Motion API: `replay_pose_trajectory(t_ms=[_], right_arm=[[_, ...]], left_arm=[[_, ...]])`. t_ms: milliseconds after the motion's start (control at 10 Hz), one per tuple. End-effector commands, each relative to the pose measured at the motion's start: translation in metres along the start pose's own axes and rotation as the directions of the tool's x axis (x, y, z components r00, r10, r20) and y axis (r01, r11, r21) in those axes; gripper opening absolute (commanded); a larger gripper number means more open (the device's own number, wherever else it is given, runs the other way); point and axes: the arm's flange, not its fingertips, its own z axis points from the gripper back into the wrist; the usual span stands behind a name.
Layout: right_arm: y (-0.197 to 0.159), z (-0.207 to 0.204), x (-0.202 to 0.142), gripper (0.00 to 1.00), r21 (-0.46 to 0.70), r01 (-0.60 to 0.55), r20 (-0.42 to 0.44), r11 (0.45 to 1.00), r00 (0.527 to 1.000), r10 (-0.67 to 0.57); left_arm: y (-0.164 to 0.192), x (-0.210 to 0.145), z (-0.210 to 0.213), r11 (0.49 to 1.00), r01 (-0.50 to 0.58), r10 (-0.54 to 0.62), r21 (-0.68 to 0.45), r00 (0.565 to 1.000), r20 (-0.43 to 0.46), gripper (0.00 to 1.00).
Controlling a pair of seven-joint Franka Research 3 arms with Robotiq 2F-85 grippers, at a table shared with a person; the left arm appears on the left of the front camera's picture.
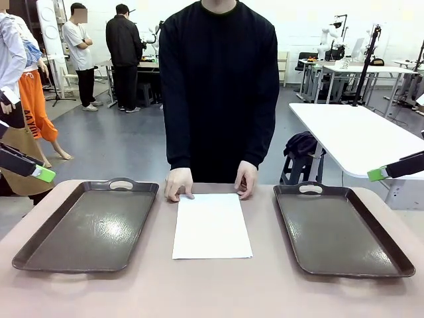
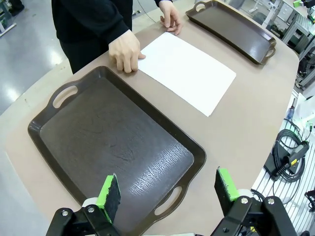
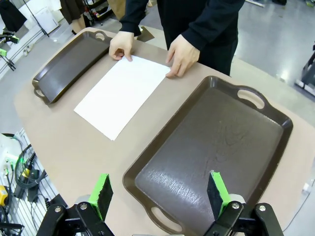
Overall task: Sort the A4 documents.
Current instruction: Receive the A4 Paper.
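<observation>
The room is a wide workshop with a grey floor (image 1: 126, 142) and white desks (image 1: 361, 136) behind the person (image 1: 218, 79). One beige table (image 1: 265, 291) has a smooth, matte top. On it lie two dark brown trays: one tray (image 1: 89, 228) left of the sheet, the other tray (image 1: 338, 232) right of it. One white paper sheet (image 1: 212, 226) lies in the middle between them. One hand (image 1: 179, 183) and a second hand (image 1: 246, 179) press its far corners. The left gripper (image 2: 167, 187) and the right gripper (image 3: 158, 189) hang with jaws spread wide, each above the tray on its side of the sheet.
</observation>
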Motion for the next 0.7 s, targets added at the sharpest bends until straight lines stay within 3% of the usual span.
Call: replay_pose_trajectory(t_ms=[0,600], right_arm=[[-0.0001,-0.002,-0.0002,1.0,0.016,0.001,0.005,1.0,1.0,-0.001],[-0.0001,-0.002,-0.0002,1.0,0.016,0.001,0.005,1.0,1.0,-0.001]], left_arm=[[0.0031,-0.0018,-0.0001,1.0,0.015,-0.015,-0.01,1.0,0.008,1.0],[0.0031,-0.0018,-0.0001,1.0,0.015,-0.015,-0.01,1.0,0.008,1.0]])
